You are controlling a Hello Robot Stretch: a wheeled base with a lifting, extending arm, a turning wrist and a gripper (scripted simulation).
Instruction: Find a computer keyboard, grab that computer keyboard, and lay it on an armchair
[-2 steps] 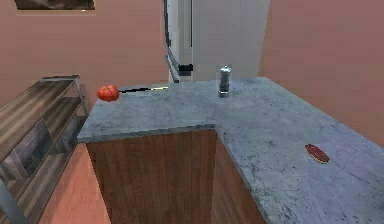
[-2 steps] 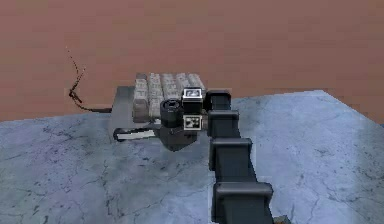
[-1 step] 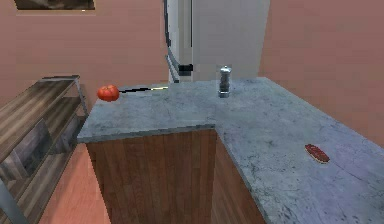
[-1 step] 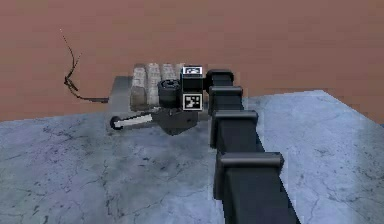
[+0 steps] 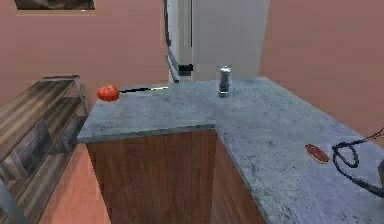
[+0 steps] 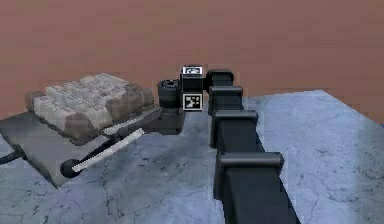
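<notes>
In the arm side view a blocky keyboard (image 6: 82, 100) with pale grey and beige keys lies on a dark slab at the left, resting on the grey stone countertop (image 6: 320, 130). The dark arm (image 6: 240, 150) rises from the bottom edge to two white marker squares. Left of them sits the gripper (image 6: 120, 138), its thin fingers (image 6: 110, 150) running along the keyboard's near right side. I cannot tell whether it holds anything. A dark looped cable (image 5: 350, 158) lies at the forward view's right edge.
The L-shaped countertop (image 5: 190, 115) carries a red round fruit (image 5: 108, 93), a thin utensil (image 5: 146, 90), a metal can (image 5: 225, 81) and a small red object (image 5: 317, 153). A pale fridge (image 5: 215, 35) stands behind. A wooden rack (image 5: 40, 125) is at the left.
</notes>
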